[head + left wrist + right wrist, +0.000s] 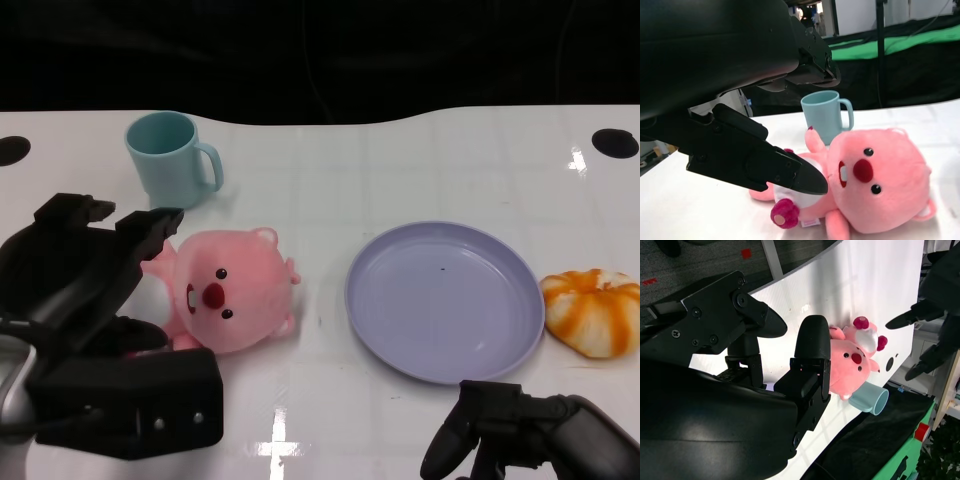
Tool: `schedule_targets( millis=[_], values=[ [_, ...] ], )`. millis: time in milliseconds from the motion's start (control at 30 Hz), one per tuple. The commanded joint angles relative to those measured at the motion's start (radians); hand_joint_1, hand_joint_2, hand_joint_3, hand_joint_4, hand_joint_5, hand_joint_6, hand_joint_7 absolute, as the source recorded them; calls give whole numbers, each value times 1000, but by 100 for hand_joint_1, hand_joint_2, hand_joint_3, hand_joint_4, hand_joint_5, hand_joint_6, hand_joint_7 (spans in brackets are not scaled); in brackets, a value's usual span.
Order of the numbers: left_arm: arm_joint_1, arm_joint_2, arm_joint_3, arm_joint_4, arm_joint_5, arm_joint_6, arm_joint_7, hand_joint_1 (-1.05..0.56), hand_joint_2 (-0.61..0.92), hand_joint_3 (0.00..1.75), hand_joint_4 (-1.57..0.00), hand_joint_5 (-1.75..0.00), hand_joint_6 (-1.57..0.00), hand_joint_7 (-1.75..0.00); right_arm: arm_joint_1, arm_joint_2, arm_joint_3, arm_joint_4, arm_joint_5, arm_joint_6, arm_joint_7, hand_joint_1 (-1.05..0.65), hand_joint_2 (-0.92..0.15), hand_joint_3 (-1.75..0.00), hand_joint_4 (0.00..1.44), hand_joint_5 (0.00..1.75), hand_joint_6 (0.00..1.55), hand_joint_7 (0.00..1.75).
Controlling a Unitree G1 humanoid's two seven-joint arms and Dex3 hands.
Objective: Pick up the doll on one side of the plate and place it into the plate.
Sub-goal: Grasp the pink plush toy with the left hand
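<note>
The pink plush doll [225, 295] lies on its back on the white table, just left of the lavender plate [400, 315]. My left hand [85, 285] is at the doll's body side with its fingers spread. One finger [770, 167] reaches over the doll's [875, 182] white belly and another sits higher, above it. Nothing is held in that hand. My right hand [525, 435] hovers low near the table's front edge, below the plate, with its fingers [810, 355] apart and nothing in them. The right wrist view shows the doll [852, 360] in the distance.
A teal mug [170, 157] stands behind the doll, close to its raised arm. An orange-and-white striped soft toy [592, 312] lies against the plate's right side. Black marks [612, 143] sit near the table's far corners.
</note>
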Motion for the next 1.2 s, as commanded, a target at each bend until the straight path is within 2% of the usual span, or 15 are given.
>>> schedule_targets(
  millis=[33,733,900,1200],
  values=[
    [-50,8,-26,75,31,-8,10,-68,91,2,-1,-47,-30,-1,5,-4,-6,-13,5,5,-3,-8,-58,-101,66,155,63,122],
    [-314,-54,-189,589,47,-26,69,-68,92,1,-7,-42,-32,-1,21,-7,-4,-37,6,17,-3,-7,-59,-100,66,154,62,122],
    [-379,-82,-225,723,26,-30,71,-68,92,2,-12,-34,-32,0,26,-8,-1,-48,1,23,-4,-9,-59,-100,66,154,62,122],
    [-499,-153,-294,1051,-24,-98,146,-67,90,0,-23,-22,-38,-1,43,-7,2,-66,-1,28,-6,-10,-58,-102,66,154,63,122]
  ],
)
